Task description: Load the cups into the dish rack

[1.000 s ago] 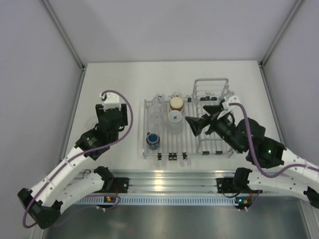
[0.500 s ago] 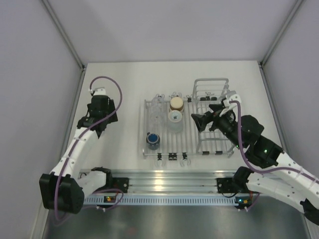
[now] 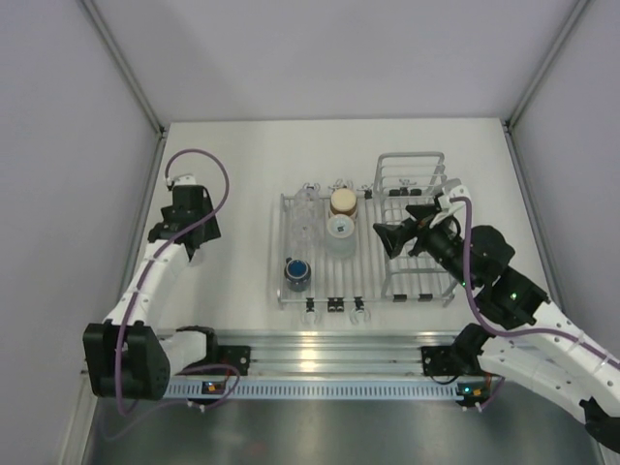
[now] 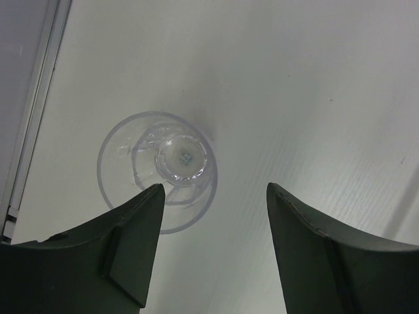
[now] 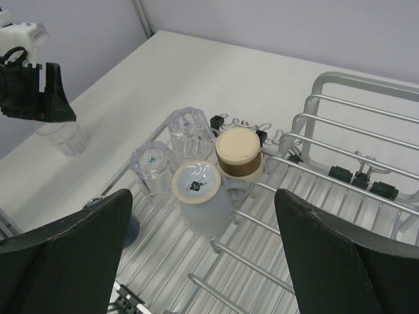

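1. Left gripper (image 4: 215, 193) has swung left, spread wide over a clear see-through cup (image 4: 157, 169) on the white worktop (image 4: 301, 78) (well apart from the silver wire dish rack (image 3: 322, 283)).
2. Right gripper (image 5: 203, 199): wide, empty.

A finger (image 5: 65, 261) of the right tool (image 5: 203, 199) hides most of the dark blue mug (image 5: 134, 230).
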Motion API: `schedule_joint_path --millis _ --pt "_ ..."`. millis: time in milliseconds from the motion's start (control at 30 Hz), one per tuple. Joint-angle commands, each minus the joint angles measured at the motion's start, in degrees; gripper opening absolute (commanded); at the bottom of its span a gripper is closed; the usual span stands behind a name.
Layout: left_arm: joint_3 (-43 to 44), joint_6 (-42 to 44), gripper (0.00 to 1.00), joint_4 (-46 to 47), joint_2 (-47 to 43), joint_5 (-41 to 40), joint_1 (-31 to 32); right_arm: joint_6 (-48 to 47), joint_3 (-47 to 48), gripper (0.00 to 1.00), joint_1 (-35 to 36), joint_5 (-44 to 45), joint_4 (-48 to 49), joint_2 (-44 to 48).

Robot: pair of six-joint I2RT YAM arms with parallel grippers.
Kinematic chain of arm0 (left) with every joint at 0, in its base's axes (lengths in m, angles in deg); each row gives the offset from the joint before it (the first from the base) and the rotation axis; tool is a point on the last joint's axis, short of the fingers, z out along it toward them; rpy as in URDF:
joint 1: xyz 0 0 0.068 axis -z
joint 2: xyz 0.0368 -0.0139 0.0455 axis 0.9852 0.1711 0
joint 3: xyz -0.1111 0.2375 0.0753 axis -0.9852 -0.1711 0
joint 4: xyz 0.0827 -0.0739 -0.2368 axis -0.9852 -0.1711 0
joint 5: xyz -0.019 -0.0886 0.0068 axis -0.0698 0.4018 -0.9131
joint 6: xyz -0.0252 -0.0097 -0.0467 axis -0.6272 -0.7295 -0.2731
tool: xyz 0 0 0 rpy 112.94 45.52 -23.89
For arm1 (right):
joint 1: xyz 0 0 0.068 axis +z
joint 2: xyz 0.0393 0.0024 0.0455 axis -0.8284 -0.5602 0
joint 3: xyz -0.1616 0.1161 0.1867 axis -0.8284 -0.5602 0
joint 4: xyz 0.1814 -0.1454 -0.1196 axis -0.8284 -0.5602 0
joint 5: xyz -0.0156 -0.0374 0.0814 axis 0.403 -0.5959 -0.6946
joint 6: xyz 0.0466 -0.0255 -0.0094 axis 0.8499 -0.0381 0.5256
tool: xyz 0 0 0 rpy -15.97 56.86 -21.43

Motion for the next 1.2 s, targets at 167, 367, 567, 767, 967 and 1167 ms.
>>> schedule_joint_path --millis 167,367,567,767,967,1167 --pt "0.87 -0.94 0.69 -0.3 2.92 1.09 -2.52 1.58 -1.1 0.9 -1.68 -2.55 5.23 0.46" --pt "2.45 -0.77 0.61 -0.74 8.8 2.14 -4.45 1.84 -2.07 0.9 -2.03 -3.43 6.2 0.55" --pt "3.86 0.37 0.24 -0.83 13.29 3.9 -5.07 2.63 -3.39 0.9 -2.73 -4.57 7.87 -0.68" --pt "4.04 0.9 0.0 -0.74 12.95 5.31 -5.16 3.16 -3.57 0.89 -3.17 -5.45 8.57 -2.7" --pt "4.48 0.73 0.0 -0.74 9.87 7.06 -5.07 3.07 -3.48 0.9 -3.44 -5.1 7.79 -3.32" --pt "6.06 -0.85 0.0 0.13 3.81 10.92 -5.16 2.02 -1.55 0.9 -4.23 -3.7 4.72 -3.93"
